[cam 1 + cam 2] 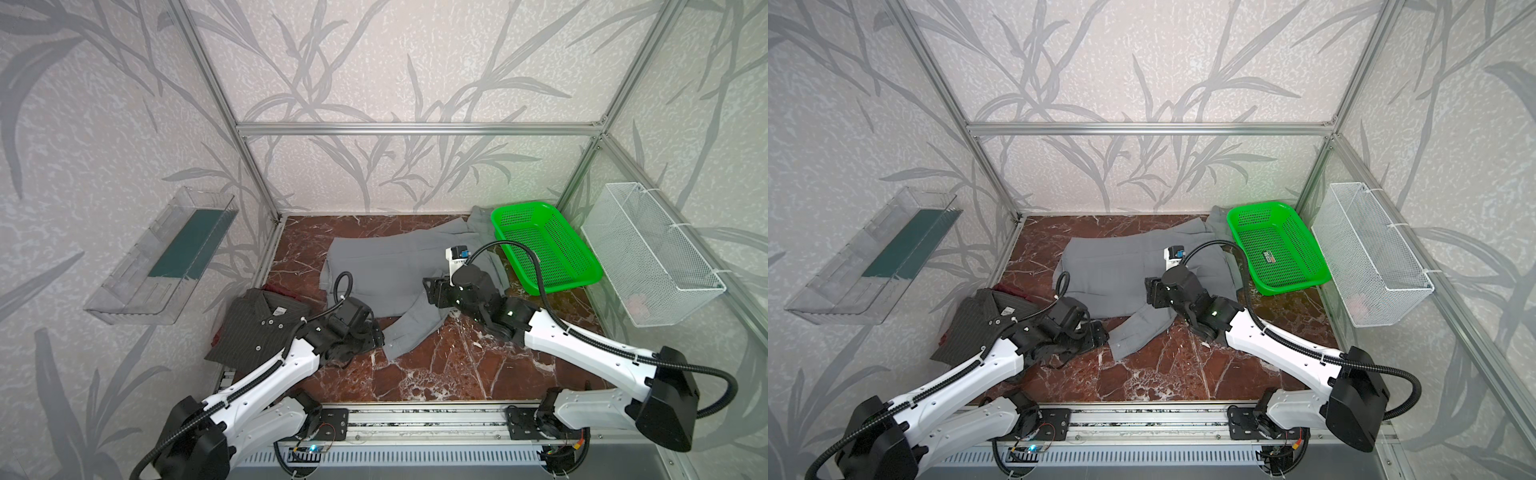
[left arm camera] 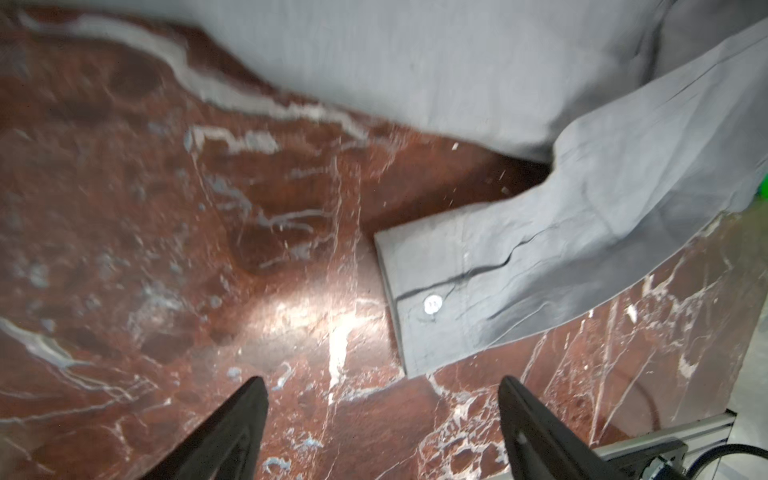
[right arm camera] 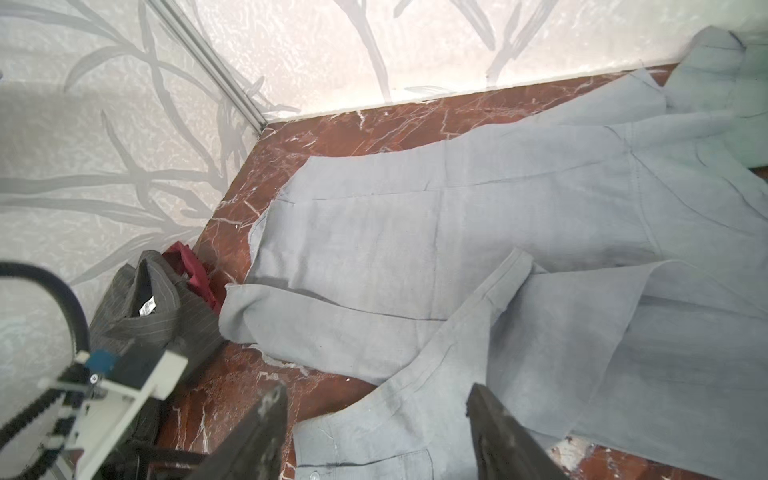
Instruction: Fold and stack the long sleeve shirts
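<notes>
Right now my left gripper (image 2: 381,382) hangs low over the bare marble table (image 2: 166,249), jaws spread wide and holding nothing. The buttoned cuff (image 2: 424,266) of the grey shirt (image 1: 374,270) lies just beside it. I judge that the spot suits a pinch on the cuff edge, which lies flat on the stone with its pale button (image 2: 432,304) facing up.

My right gripper (image 3: 376,388) is likewise parted and empty. It sits above the sleeve (image 1: 415,328), and the cloth lies slack and flat between the fingers rather than bunched in them.

The grey shirt is spread across the middle of the table, where both my arms can reach it. Its far end runs up against the green basket (image 1: 561,286). Only the one sleeve strays from the body, angling toward the near edge, so I take the fold to be unfinished; that sleeve wants bringing in over the body.

The pinstriped shirt (image 1: 257,328) sits folded at the near left, collar and label up, on top of a dark red cloth (image 3: 195,270). Being off to the side, it leaves the centre free for folding, and I reckon it marks where the grey shirt should be stacked. The cloth is thin and limp, so a shallow grip could slip off the cuff.
</notes>
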`<state>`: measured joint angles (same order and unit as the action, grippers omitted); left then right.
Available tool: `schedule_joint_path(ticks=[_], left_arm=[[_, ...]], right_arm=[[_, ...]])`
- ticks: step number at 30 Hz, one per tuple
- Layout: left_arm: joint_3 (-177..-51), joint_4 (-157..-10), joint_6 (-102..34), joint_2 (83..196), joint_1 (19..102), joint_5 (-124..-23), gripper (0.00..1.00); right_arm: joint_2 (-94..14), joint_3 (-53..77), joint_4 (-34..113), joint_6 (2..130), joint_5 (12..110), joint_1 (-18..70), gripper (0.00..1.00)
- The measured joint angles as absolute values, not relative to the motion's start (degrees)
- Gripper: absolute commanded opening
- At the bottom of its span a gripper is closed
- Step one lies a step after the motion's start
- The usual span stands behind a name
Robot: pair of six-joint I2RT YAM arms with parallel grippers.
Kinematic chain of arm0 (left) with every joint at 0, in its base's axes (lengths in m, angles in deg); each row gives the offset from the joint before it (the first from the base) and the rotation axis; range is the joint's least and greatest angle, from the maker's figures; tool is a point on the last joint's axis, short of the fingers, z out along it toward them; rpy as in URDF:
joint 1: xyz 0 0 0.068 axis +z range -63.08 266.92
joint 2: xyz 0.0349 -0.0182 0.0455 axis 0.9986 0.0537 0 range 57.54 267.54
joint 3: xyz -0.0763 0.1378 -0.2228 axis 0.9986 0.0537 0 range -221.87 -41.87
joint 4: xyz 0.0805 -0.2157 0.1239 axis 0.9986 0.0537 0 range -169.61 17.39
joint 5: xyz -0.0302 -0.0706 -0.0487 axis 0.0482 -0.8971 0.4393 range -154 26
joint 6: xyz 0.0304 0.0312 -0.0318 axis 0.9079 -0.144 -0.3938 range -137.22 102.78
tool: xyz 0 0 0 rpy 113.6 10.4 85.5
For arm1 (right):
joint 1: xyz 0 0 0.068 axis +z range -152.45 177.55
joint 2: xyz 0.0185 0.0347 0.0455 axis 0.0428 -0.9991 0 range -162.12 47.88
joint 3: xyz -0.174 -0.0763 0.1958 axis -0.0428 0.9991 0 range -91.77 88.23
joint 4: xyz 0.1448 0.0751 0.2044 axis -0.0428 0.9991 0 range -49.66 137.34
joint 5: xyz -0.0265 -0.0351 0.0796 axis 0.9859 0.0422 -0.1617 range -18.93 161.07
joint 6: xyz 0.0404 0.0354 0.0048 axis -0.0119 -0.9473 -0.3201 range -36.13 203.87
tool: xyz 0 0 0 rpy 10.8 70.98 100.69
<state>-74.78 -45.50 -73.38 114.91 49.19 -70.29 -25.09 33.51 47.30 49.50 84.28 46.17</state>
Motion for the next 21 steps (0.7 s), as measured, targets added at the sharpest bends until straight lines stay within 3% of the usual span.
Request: schedule_joint_path(ticks=[8,21], left_arm=[[-71.96,-51.4,-80.53,116.94,40.82,-69.06,0.86],[-74.32,-56.28,-80.81,130.05,38.96,-66.61,0.56]], right_arm=[[-23.93,37.03,49.88,49.67,76.94,41.67,0.69],[-17.86,37.1,52.17,51.07,73.97,38.21,0.69]])
